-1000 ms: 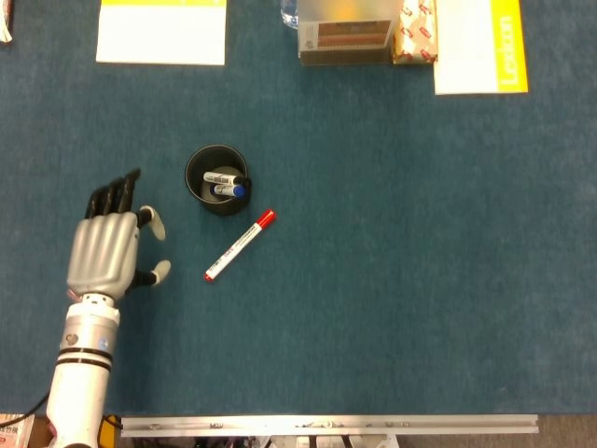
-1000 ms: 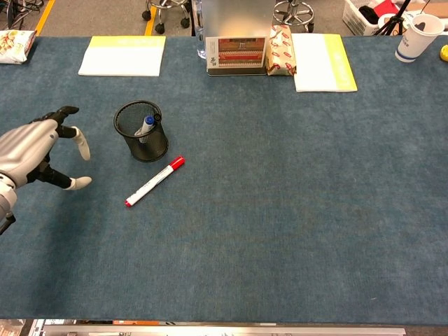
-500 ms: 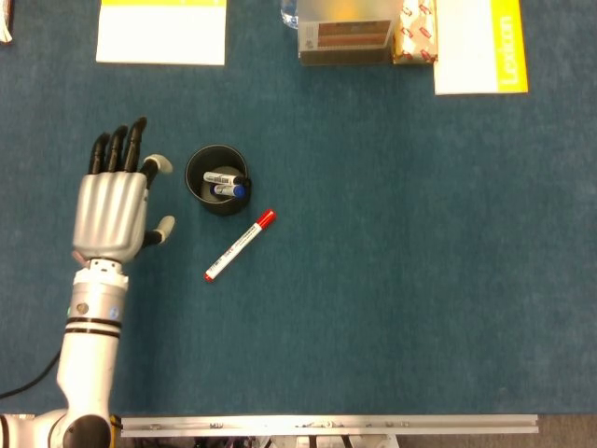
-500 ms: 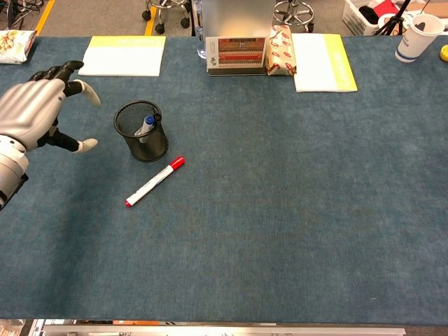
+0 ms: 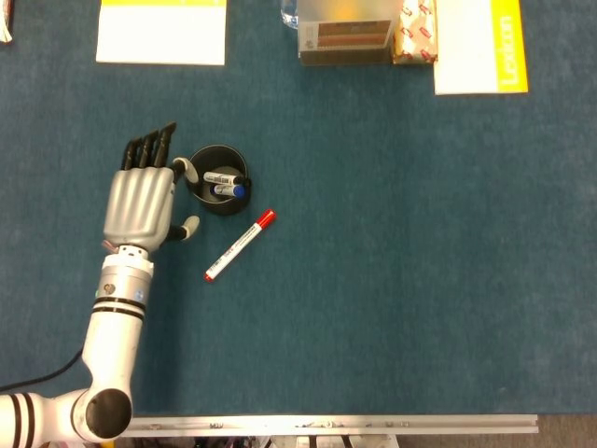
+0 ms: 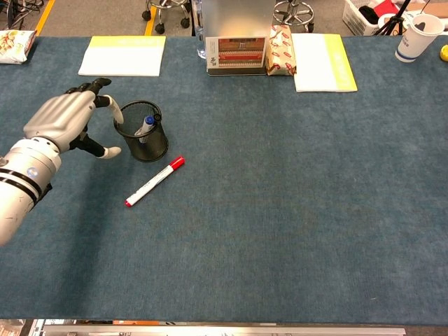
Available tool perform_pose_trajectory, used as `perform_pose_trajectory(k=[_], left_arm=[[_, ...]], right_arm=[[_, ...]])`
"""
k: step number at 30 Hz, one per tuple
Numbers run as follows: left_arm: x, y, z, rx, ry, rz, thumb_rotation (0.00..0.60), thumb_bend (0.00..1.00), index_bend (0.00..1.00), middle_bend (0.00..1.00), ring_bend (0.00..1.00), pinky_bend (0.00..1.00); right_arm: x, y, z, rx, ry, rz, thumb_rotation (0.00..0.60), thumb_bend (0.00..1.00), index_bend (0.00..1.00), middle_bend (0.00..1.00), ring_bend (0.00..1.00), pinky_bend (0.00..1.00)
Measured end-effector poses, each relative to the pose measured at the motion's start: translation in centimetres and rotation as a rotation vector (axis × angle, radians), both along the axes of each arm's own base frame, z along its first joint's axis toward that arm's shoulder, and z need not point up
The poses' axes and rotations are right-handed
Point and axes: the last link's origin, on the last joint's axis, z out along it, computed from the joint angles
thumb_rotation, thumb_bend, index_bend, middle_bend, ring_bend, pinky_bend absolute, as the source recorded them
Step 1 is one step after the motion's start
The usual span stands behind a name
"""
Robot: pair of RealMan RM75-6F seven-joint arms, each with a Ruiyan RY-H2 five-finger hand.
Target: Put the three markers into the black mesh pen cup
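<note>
The black mesh pen cup stands upright on the blue table, with two markers inside, one blue-capped. A red-capped white marker lies flat on the cloth just right and in front of the cup. My left hand is directly left of the cup, fingers spread and holding nothing; one fingertip reaches the cup's left rim. The right hand is out of both views.
Along the far edge lie a yellow-white notepad, a box, a snack pack and a yellow-edged book. A paper cup stands at far right.
My left hand has moved forward and then right, from well left of the cup to right beside it. The cup and the red marker have not moved.
</note>
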Motion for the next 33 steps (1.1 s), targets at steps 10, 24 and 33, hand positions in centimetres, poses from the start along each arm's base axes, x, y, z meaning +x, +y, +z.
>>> perform_pose_trajectory(k=[10,24,33], left_arm=[[0.3,0.3,-1.3,-0.012,-0.03,0.005,0.6,0.18,0.5,0.0,0.0,0.07],[0.0,0.3,-1.9,-0.011,-0.022,0.026,0.6,0.23,0.63,0.0,0.0,0.07],[0.1,0.3,-1.6,0.021,-0.018,0.03,0.6,0.28,0.7,0.02,0.0,0.07]], right_arm=[[0.0,0.0,0.1,0.0,-0.001,0.0,0.6,0.0,0.12,0.19,0.11,0.39],[0.0,0.0,0.1,0.003,0.001,-0.004,0.6,0.0,0.12,0.19,0.11,0.39],[0.0,0.0,0.0,0.005,0.001,-0.004,0.6,0.0,0.12,0.19,0.11,0.39]])
